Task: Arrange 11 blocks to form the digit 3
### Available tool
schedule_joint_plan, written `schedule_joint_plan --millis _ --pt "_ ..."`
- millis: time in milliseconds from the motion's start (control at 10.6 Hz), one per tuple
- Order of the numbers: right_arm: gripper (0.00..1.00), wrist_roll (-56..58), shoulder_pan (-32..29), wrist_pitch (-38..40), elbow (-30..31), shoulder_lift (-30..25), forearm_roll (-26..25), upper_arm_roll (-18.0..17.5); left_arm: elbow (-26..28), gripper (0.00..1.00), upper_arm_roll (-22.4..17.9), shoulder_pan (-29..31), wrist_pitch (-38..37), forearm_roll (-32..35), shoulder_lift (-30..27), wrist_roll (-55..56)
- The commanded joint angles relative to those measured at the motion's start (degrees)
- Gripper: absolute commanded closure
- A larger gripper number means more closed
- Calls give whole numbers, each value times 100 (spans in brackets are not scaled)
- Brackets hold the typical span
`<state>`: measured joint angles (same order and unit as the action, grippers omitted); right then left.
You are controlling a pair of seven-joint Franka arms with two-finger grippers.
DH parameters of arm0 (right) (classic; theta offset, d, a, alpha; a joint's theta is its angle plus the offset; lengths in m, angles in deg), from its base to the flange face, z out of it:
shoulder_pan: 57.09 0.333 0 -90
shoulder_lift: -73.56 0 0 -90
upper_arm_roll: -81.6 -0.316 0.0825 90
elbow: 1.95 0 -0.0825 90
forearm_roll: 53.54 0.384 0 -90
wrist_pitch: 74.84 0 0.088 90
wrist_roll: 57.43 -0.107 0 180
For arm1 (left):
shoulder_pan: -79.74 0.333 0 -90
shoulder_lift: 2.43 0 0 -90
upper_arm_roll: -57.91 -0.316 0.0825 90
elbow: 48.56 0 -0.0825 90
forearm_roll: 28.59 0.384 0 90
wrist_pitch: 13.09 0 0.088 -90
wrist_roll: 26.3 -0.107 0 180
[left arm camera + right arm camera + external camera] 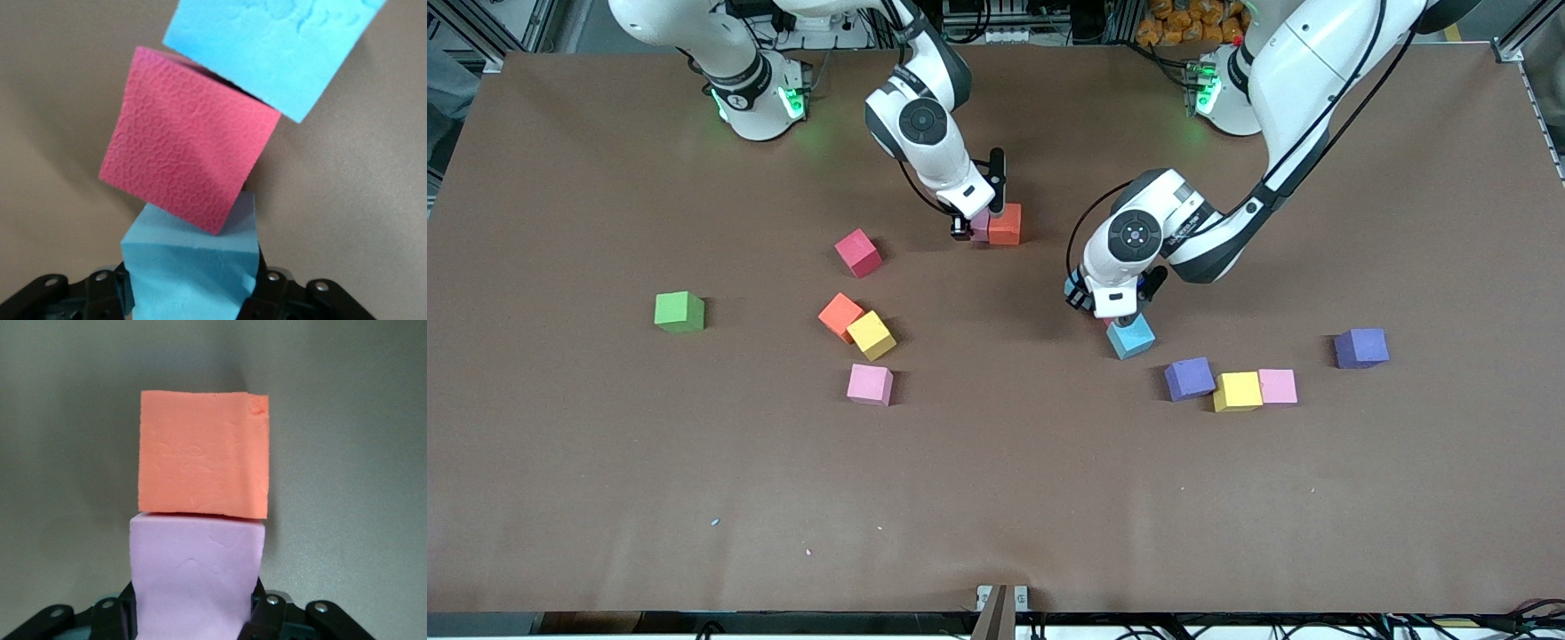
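My right gripper [971, 227] [193, 613] is shut on a pink block [980, 224] [197, 580]. That block rests flush against an orange block [1005, 224] [203, 457] near the middle of the table. My left gripper [1078, 293] [190, 293] is shut on a light blue block [190, 267], low over the table. A dark red block [187, 160] touches the held block's corner. A second light blue block [1131, 336] [280, 47] lies beside the red one, nearer the front camera. The arm hides most of the red one in the front view.
Toward the right arm's end lie a dark red block [858, 252], orange [840, 316] touching yellow [871, 335], a pink one [870, 384] and the green cube [679, 312]. Toward the left arm's end sit purple [1190, 379], yellow [1237, 391], pink [1278, 386] and another purple [1360, 348].
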<state>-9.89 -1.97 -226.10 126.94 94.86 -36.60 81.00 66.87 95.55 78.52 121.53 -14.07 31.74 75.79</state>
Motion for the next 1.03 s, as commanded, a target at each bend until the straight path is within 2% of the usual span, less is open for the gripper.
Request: schedule_joint_plan --millis 0,658,846,940 --pt "100 -52 113 0 -153 173 2 86 58 100 42 43 -41 77 -200 670" --pt "100 -61 105 0 -250 270 -33 95 145 100 200 52 -138 77 -481 1700" --pt "95 -52 87 0 -268 279 -33 95 199 100 279 52 -129 85 -534 2182" --pt "84 -61 78 0 -268 279 -33 95 251 100 297 69 -16 77 -526 2349"
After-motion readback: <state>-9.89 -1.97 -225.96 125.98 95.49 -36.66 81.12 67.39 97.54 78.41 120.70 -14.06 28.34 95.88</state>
